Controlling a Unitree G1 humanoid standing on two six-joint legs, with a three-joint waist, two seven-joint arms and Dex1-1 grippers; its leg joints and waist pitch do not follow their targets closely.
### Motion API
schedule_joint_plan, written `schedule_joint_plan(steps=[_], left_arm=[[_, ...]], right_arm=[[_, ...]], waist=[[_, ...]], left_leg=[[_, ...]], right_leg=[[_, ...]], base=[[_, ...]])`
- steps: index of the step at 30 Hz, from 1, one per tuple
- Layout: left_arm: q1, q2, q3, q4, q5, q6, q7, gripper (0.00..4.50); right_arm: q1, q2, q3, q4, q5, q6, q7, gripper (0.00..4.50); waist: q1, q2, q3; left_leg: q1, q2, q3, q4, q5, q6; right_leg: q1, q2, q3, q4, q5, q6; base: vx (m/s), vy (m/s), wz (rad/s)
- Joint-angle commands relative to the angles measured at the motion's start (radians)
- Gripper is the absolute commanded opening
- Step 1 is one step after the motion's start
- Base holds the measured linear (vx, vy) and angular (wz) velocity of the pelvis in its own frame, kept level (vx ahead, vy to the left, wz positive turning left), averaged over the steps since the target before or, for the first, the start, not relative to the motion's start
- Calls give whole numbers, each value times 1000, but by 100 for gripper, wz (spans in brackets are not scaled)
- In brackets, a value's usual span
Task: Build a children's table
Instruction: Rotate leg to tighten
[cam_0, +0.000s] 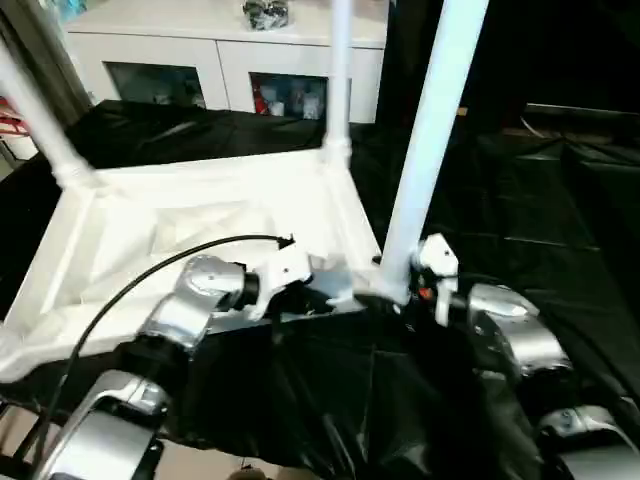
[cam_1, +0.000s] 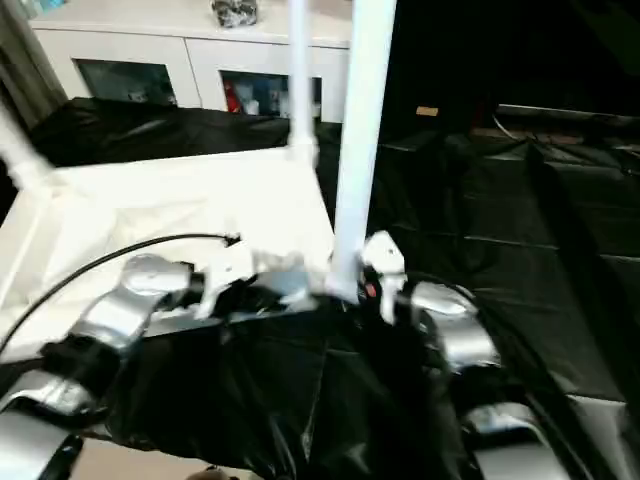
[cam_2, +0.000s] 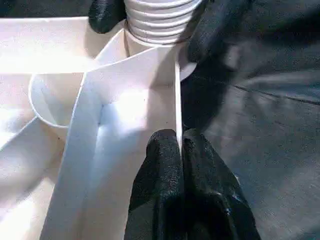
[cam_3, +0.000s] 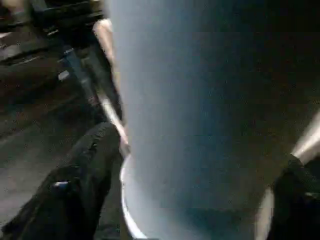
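The white tabletop (cam_0: 200, 215) lies upside down on black sheeting, ribbed underside up. Three white legs stand in its corner sockets: one at the far left (cam_0: 35, 110), one at the back (cam_0: 338, 70), and a near one (cam_0: 430, 140) at the front right corner. My left gripper (cam_2: 179, 137) is shut on the thin rim wall (cam_2: 176, 90) just beside that corner. My right gripper (cam_3: 195, 185) is at the near leg's base, open, one black finger (cam_3: 85, 180) on each side of the tube. The leg's threaded end (cam_2: 160, 20) sits in the socket.
A white cabinet (cam_0: 230, 60) with glass doors stands behind the tabletop. Black sheeting (cam_0: 520, 200) covers the surface to the right and front. A black cable (cam_0: 150, 270) arcs over my left forearm.
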Motion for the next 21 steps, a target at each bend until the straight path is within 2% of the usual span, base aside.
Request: schedule_joint_plan(steps=[1,6,10,14,16,17,19,20,21], left_arm=[[-7,-2,-9,-45,-35,-11,-41,0],[-6,7,-11,-51,-40,-4,-68,0],[1,3,-13,-50,-40,-3,-62,0],[-12,-32,2,-19,-9,-16,44,0],[-32,-58,11,13,16,-13,126,0],[-45,-72,14,33,33,-4,180,0],[-81,-123,30,85,53,20,313,0],[-95,-146,37,103,60,27,369,0],[-107,-170,38,117,70,37,420,0]], right_arm=[[18,-3,41,-31,7,27,75,343],[33,-17,56,-69,15,50,115,306],[56,-13,76,-95,13,66,121,280],[56,27,56,-67,-4,77,19,276],[40,63,37,-20,-37,69,-108,275],[29,83,25,11,-55,60,-184,275],[-12,158,-28,108,-82,58,-451,275],[-24,187,-48,134,-80,64,-533,274],[-37,220,-73,160,-69,82,-616,274]], waist=[[4,-9,-62],[14,-11,-64],[14,-11,-64],[13,-12,-61],[8,-13,-55],[7,-15,-54],[2,-14,-51],[-6,-11,-51],[-10,-12,-54]], left_leg=[[-2,24,4,-58,-169,102],[1,25,5,-56,-159,92],[-2,22,5,-55,-152,91],[-2,23,4,-58,-162,81],[3,20,3,-65,-212,50],[3,19,2,-67,-220,43],[7,17,0,-70,-236,20],[9,15,-2,-73,-246,0],[10,13,-4,-72,-249,-7]], right_leg=[[58,-54,47,-69,-167,-233],[56,-55,49,-66,-155,-234],[59,-54,47,-65,-141,-233],[56,-55,48,-69,-177,-220],[53,-58,47,-84,-302,-185],[54,-59,47,-87,-333,-174],[49,-60,48,-95,-406,-146],[47,-59,46,-98,-440,-131],[49,-60,45,-100,-453,-119]], base=[[0,0,0],[0,0,0],[0,0,0],[0,0,0],[0,0,0],[0,0,0],[0,0,0],[0,0,0],[0,0,0]])
